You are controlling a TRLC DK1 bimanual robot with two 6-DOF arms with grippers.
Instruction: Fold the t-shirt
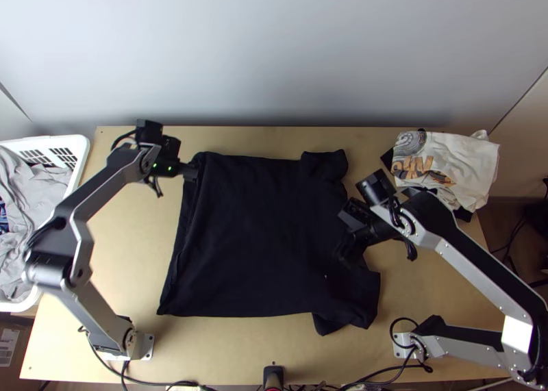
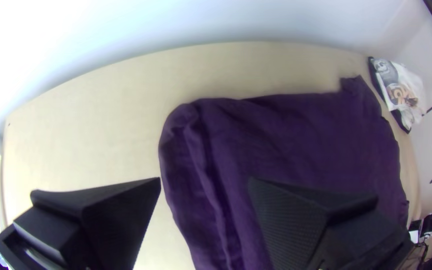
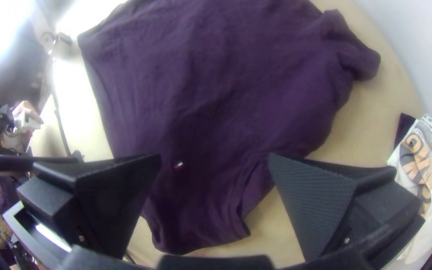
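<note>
Shirt (image 1: 253, 233) lies spread mid-frame on bench (image 1: 130, 254), top view, sleeves (image 1: 325, 166) out at right. Judged unfolded; sleeves and body both left to do. Left gripper (image 2: 205, 180) at upper-left corner, right gripper (image 3: 215, 156) centre-right: both jaws spread.

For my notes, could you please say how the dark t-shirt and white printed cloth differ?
The dark t-shirt lies spread wide; the white printed cloth lies in a compact shape. The t-shirt is nearly plain, while the cloth bears a large print. Both are fabric.
</note>
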